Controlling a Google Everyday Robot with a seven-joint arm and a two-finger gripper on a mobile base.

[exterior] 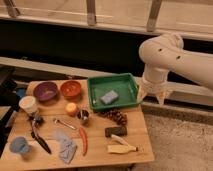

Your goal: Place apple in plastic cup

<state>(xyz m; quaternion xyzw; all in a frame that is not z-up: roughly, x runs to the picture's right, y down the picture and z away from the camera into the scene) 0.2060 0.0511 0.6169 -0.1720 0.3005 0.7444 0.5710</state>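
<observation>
The apple (71, 108) is a small yellow-orange fruit near the middle of the wooden table (97, 155), right beside the small metal cup (83, 116). The light-blue plastic cup (19, 145) stands upright at the table's front left corner. My gripper (152, 97) hangs from the white arm (165, 55) at the right. It is just off the right edge of the green tray (128, 82), above table height and far from both apple and cup. Its two fingers stand apart and hold nothing.
A white cup (28, 104), purple bowl (45, 91) and orange bowl (70, 89) line the back left. The tray holds a grey sponge (109, 97). A red chili (83, 140), blue cloth (65, 146), black tool (38, 134), spoon (65, 123) and brush (121, 147) lie in front.
</observation>
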